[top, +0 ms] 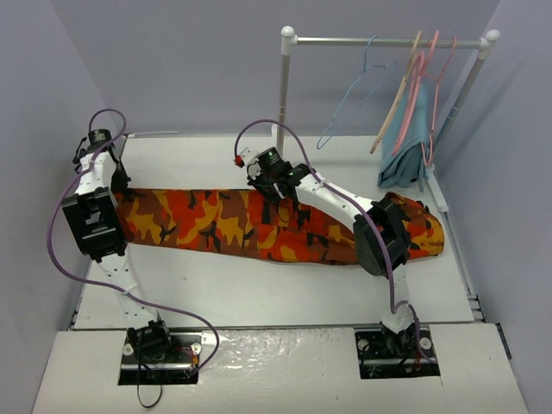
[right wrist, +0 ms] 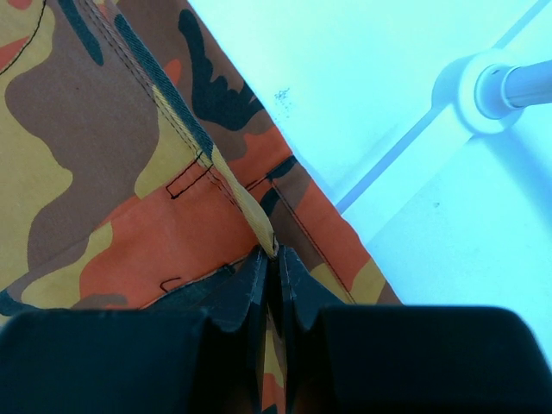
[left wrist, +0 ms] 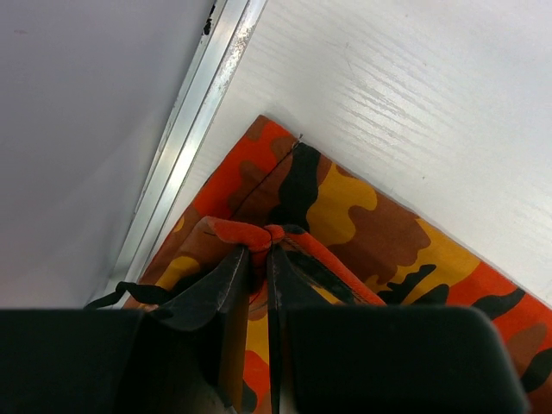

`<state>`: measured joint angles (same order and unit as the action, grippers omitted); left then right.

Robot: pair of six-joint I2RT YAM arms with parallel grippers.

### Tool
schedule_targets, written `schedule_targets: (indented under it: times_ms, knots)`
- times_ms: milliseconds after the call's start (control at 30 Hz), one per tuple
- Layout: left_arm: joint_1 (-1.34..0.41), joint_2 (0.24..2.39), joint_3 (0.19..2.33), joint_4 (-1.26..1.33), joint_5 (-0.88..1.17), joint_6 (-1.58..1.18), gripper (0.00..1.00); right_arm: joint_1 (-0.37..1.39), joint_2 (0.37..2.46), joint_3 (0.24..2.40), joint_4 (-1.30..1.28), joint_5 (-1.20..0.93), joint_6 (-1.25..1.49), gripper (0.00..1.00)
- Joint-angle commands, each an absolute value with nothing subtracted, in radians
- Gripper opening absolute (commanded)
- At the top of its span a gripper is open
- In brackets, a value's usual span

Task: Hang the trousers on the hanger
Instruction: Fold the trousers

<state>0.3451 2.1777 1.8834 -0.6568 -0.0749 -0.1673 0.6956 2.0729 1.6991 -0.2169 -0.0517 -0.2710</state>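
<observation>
The camouflage trousers [top: 224, 222] lie stretched flat across the table from left to right. My left gripper [top: 116, 183] is shut on the trousers' left end; the left wrist view shows its jaws [left wrist: 261, 250] pinching a bunched orange hem of the trousers [left wrist: 362, 224]. My right gripper [top: 274, 188] is shut on the far edge near the middle; the right wrist view shows it [right wrist: 274, 254] pinching a raised fold of the trousers [right wrist: 129, 172]. The light-blue wire hanger [top: 352, 90] hangs on the rack rail at the back right, apart from both grippers.
A white rack [top: 286, 78] stands at the back with its rail at the top; its post foot shows in the right wrist view [right wrist: 487, 86]. A tan wooden hanger [top: 398, 95], pink hangers [top: 429, 69] and a teal cloth [top: 407, 147] hang there. A metal table rim [left wrist: 185, 147] runs along the left.
</observation>
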Motion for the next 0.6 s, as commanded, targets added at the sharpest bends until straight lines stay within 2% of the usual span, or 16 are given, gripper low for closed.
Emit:
schedule_targets:
  times_ms: [0,267,567]
  knots:
    - [0.360,2.125,1.956,-0.601,-0.155,-0.169,0.00,0.684,2.071,1.761,-0.210,0.066,-0.295,0.00]
    - [0.360,2.212,2.004,-0.574,-0.170,-0.169,0.01,0.678,2.172,1.784,-0.203,0.046,-0.292,0.00]
    - [0.359,2.289,2.031,-0.547,-0.196,-0.169,0.10,0.672,2.227,1.784,-0.187,0.043,-0.257,0.10]
